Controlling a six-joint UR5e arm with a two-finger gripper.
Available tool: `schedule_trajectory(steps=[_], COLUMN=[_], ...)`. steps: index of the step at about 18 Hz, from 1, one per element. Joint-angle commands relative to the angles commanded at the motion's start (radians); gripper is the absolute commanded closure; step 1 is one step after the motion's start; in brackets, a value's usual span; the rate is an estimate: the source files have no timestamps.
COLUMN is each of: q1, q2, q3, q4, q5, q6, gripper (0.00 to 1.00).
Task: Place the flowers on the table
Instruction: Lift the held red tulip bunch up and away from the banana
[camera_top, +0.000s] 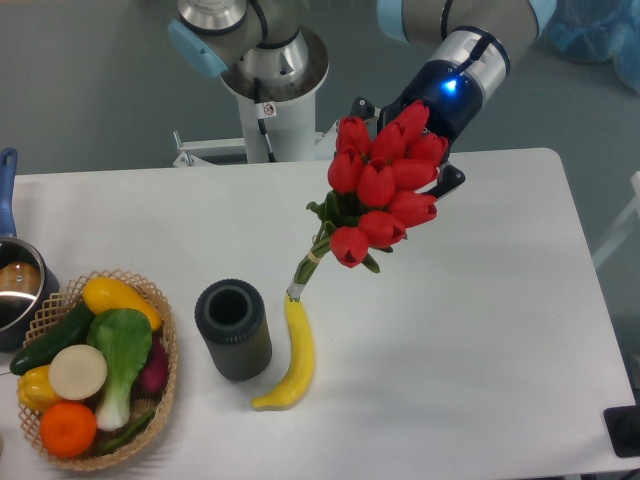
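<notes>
The flowers (385, 185), a bunch of red tulips with green leaves and tied stems, hang tilted above the white table (480, 330). The blossoms are up at the right and the stem end points down-left, close to the tip of a banana. My gripper (445, 178) is right behind the blossoms and mostly hidden by them. Only dark parts of it show above them and at their right edge. It appears shut on the flowers and holds them off the table.
A yellow banana (293, 360) lies under the stem end. A dark grey ribbed vase (233, 328) stands left of it. A wicker basket (165, 395) of vegetables and fruit sits at the front left. A pot (15, 290) stands at the left edge.
</notes>
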Motion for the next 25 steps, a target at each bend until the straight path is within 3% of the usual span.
schedule_trajectory(steps=[21, 25], q1=[0.023, 0.026], q2=[-0.024, -0.025], q3=[0.02, 0.017], q4=[0.002, 0.003], q5=[0.017, 0.159], q6=[0.003, 0.031], gripper=[0.5, 0.5])
